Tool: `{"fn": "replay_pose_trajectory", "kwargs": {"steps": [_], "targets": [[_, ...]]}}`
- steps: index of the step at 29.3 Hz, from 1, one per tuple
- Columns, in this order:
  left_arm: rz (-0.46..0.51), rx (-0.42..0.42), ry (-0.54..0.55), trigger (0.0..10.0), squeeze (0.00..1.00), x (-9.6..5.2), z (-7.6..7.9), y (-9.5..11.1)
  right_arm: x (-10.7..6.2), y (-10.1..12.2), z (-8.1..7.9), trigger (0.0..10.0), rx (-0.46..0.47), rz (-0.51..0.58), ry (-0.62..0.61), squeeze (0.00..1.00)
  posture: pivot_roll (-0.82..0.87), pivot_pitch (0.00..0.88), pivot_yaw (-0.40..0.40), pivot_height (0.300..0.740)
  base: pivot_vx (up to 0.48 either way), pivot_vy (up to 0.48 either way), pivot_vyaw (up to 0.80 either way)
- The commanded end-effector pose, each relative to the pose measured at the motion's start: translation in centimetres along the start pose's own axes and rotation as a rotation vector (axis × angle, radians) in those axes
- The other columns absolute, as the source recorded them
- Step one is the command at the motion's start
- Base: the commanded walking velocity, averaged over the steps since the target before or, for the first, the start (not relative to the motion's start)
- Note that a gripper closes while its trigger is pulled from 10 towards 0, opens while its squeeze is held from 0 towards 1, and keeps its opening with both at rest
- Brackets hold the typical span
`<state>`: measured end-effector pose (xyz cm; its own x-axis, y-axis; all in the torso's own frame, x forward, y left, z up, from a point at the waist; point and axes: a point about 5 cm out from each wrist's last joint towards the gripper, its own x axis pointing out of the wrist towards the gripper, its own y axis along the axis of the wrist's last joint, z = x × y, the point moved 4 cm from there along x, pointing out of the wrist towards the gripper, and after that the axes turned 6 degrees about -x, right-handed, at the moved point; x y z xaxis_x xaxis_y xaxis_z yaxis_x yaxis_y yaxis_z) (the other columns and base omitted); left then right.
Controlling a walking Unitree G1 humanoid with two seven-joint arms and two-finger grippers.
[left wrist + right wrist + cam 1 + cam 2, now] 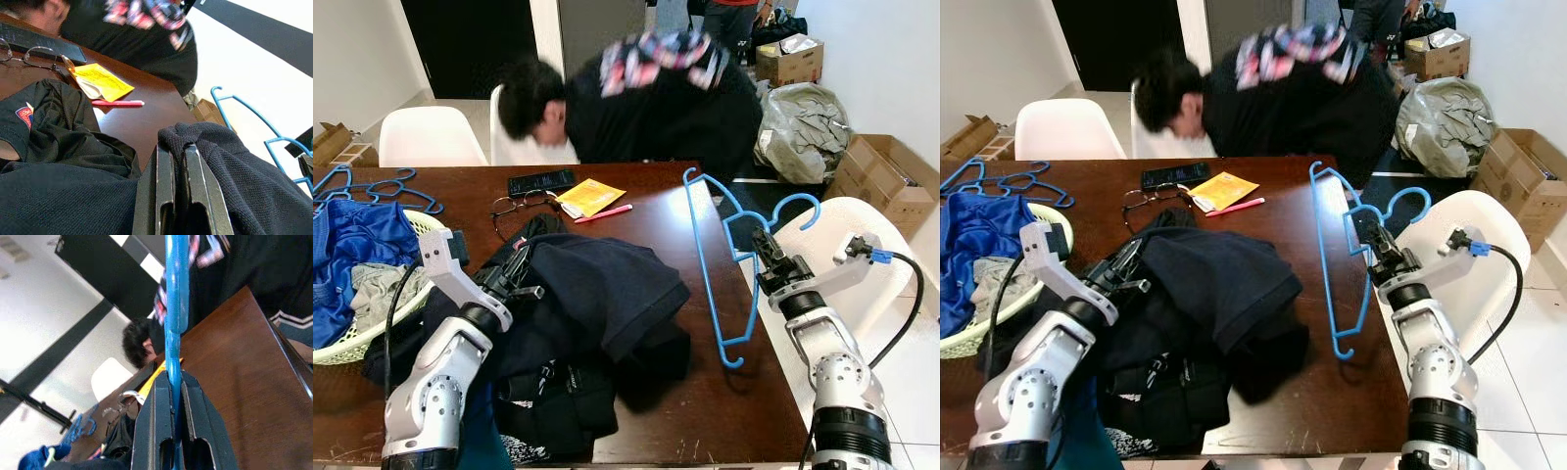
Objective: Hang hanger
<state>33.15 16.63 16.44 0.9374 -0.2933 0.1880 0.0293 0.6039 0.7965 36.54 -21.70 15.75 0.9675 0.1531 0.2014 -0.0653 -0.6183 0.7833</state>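
Note:
A blue plastic hanger (pixel 710 257) stands tilted over the right edge of the brown table (pixel 656 211), its hook (pixel 798 209) out past the edge. My right gripper (pixel 765 249) is shut on the hanger near its neck; the right wrist view shows the blue bar (pixel 175 308) clamped between the fingers (pixel 155 421). A dark navy garment (pixel 597 284) lies heaped in the middle of the table. My left gripper (pixel 517 266) is shut on a fold of that garment (pixel 234 166), as the left wrist view shows.
A person in black (pixel 646 103) bends over the table's far side. Glasses (pixel 514 208), a phone (pixel 540 182), a yellow packet (pixel 590 196) and a pink pen (pixel 603 213) lie there. A basket (pixel 406 299) of blue clothes and spare hangers (pixel 382 188) sit left. White chair (pixel 862 245) right.

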Motion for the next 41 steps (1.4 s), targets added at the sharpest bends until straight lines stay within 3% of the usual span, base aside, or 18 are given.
{"fn": "replay_pose_trajectory", "kwargs": {"steps": [1,8,9,10,12,14,18,24,26,27,28,30,31,33,35,37,38,41], "targets": [[-0.009,0.031,0.004,10.0,0.0,-0.1,-0.3,0.0,-0.2,-0.4,0.2,10.0,-0.015,-0.015,-0.001,0.0,0.04,0.02,0.004,0.74,0.0,0.0,0.0],[-0.036,0.039,-0.01,10.0,0.0,0.0,0.0,-0.9,0.9,0.5,-0.8,10.0,-0.119,-0.009,0.022,0.0,0.05,0.005,0.004,0.74,0.0,0.0,0.0],[-0.034,0.041,-0.01,10.0,0.0,0.1,0.0,-0.8,2.0,1.2,-1.7,10.0,-0.221,-0.011,0.027,0.0,0.04,0.017,0.004,0.74,0.0,0.0,0.0],[-0.034,0.041,-0.01,10.0,0.0,0.1,0.0,-0.8,2.0,1.2,-1.7,10.0,-0.221,-0.011,0.027,0.0,0.04,0.017,0.004,0.74,0.0,0.0,0.0],[-0.023,0.043,-0.006,10.0,0.0,0.3,0.0,-0.6,4.1,3.1,-3.6,10.0,-0.4,0.011,0.034,0.0,0.04,0.031,-0.001,0.74,0.0,0.0,0.0],[-0.019,0.045,-0.006,10.0,0.0,0.3,0.0,-0.5,4.6,3.8,-4.0,10.0,-0.434,0.023,0.031,0.0,0.04,0.031,-0.001,0.74,0.0,0.0,0.0],[-0.011,0.04,-0.003,10.0,0.0,0.2,-0.1,-0.4,5.4,5.2,-2.5,10.0,-0.505,0.016,-0.061,0.0,0.03,0.028,0.001,0.74,0.0,0.0,0.0],[-0.013,0.041,-0.004,10.0,0.0,0.2,-0.2,-0.4,5.4,5.8,-1.8,10.0,-0.509,0.012,-0.087,0.0,0.05,0.012,-0.003,0.74,0.0,0.0,0.0],[-0.022,0.045,0.001,10.0,0.0,0.0,-0.5,-0.6,4.4,7.1,-2.5,10.0,-0.37,0.047,0.015,0.0,0.06,0.0,0.0,0.74,0.0,0.0,0.0],[-0.022,0.045,0.001,10.0,0.0,0.0,-0.5,-0.6,4.4,7.1,-2.5,10.0,-0.37,0.047,0.015,0.0,0.06,0.0,0.0,0.74,0.0,0.0,0.0],[-0.025,0.046,0.004,10.0,0.0,-0.2,-0.7,-0.6,3.5,7.7,-3.3,10.0,-0.308,0.063,0.102,0.0,0.06,0.0,-0.001,0.74,0.0,0.0,0.0],[-0.025,0.046,0.004,10.0,0.0,-0.2,-0.7,-0.6,3.5,7.7,-3.3,10.0,-0.308,0.063,0.102,0.0,0.06,0.0,-0.001,0.74,0.0,0.0,0.0],[-0.027,0.046,0.006,10.0,0.0,-0.3,-0.8,-0.6,2.6,7.8,-4.0,10.0,-0.274,0.062,0.177,0.0,0.06,0.0,0.002,0.74,0.0,0.0,0.0],[-0.03,0.048,0.006,10.0,0.0,-0.3,-0.8,-0.6,1.8,7.1,-4.3,10.0,-0.281,0.029,0.229,0.0,0.06,0.0,0.005,0.74,0.0,0.0,0.0],[-0.033,0.052,0.005,10.0,0.0,-0.3,-0.9,-0.5,0.7,3.6,-4.0,10.0,-0.371,-0.116,0.255,0.0,0.07,0.0,0.009,0.74,0.0,0.0,0.0],[-0.034,0.053,0.005,10.0,0.0,-0.3,-0.8,-0.5,0.3,2.3,-3.9,10.0,-0.403,-0.168,0.26,0.0,0.07,0.0,0.009,0.74,0.0,0.0,0.0],[-0.033,0.055,0.005,10.0,0.0,-0.3,-0.8,-0.5,0.0,0.7,-3.3,10.0,-0.473,-0.232,0.239,0.0,0.07,0.0,0.012,0.74,0.0,0.0,0.0],[-0.025,0.06,0.011,10.0,0.0,0.0,-0.8,-0.2,0.0,-1.3,-2.5,10.0,-0.54,-0.286,0.172,0.0,0.06,0.011,0.016,0.74,0.0,0.0,0.0]]}}
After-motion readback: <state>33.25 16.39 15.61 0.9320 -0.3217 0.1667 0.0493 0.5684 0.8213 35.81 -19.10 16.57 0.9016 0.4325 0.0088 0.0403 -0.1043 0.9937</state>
